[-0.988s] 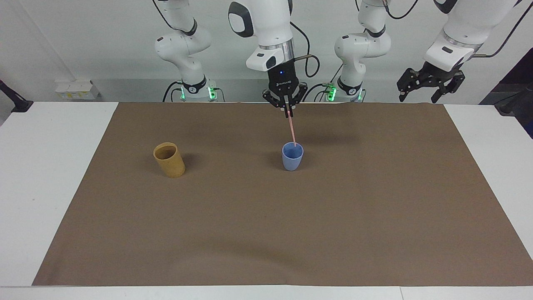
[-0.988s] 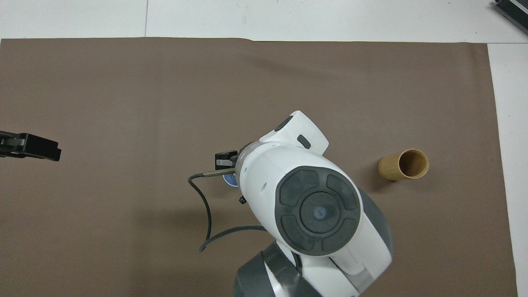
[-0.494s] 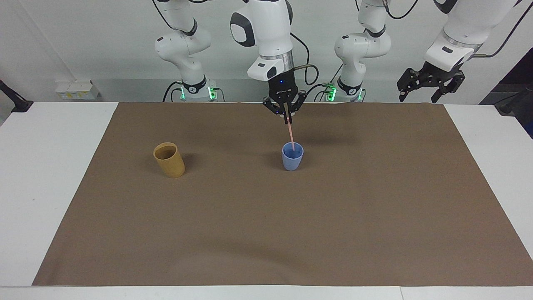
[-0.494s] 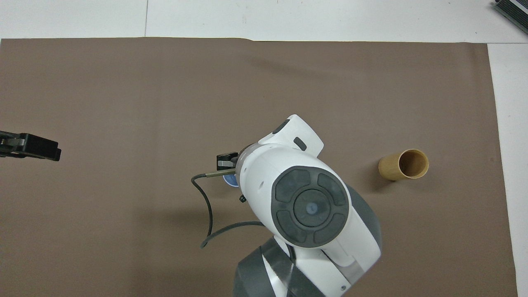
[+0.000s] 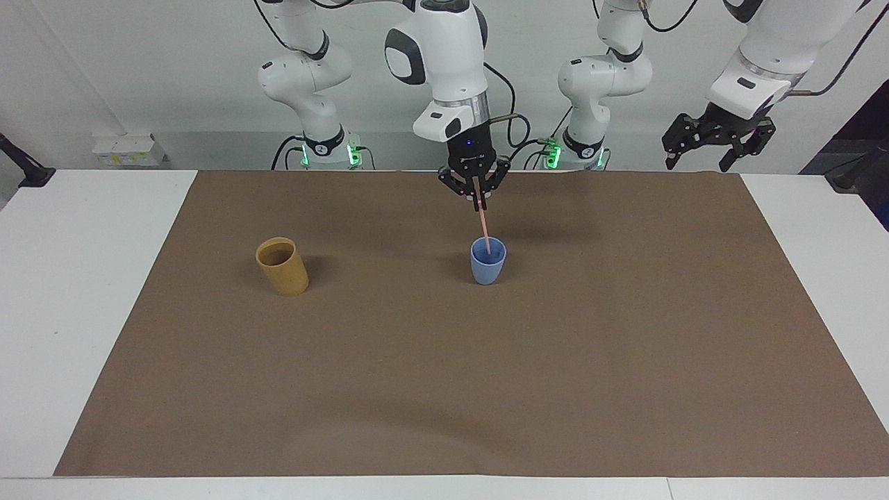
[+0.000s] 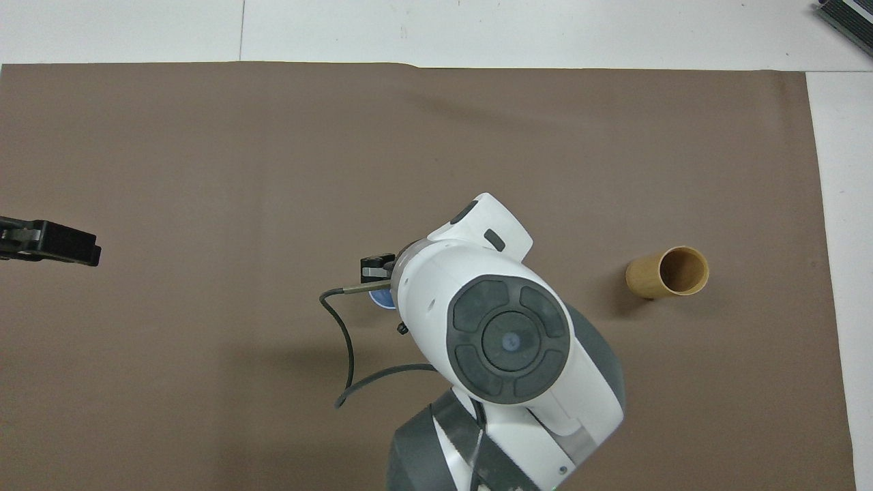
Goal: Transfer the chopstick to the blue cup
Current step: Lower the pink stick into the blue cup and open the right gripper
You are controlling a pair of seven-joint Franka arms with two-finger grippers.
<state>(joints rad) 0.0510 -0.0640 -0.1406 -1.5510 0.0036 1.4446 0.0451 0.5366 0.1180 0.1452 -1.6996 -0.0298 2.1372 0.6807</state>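
Observation:
The light-blue cup (image 5: 487, 264) stands upright near the middle of the brown mat. My right gripper (image 5: 476, 200) hangs over it, shut on the top end of the pale pink chopstick (image 5: 483, 226). The stick points almost straight down and its lower end is inside the cup's mouth. In the overhead view the right arm hides the stick and covers most of the blue cup (image 6: 380, 299), of which only a sliver shows. My left gripper (image 5: 698, 149) waits open and empty in the air over the mat's edge at the left arm's end, and it also shows in the overhead view (image 6: 51, 242).
A tan-yellow cup (image 5: 282, 266) stands on the brown mat (image 5: 444, 389) toward the right arm's end, also seen in the overhead view (image 6: 667, 273). White table (image 5: 83, 278) borders the mat at both ends.
My right gripper has come down a little over the blue cup, and the chopstick has gone deeper into the cup and stands more upright. The left arm has not moved.

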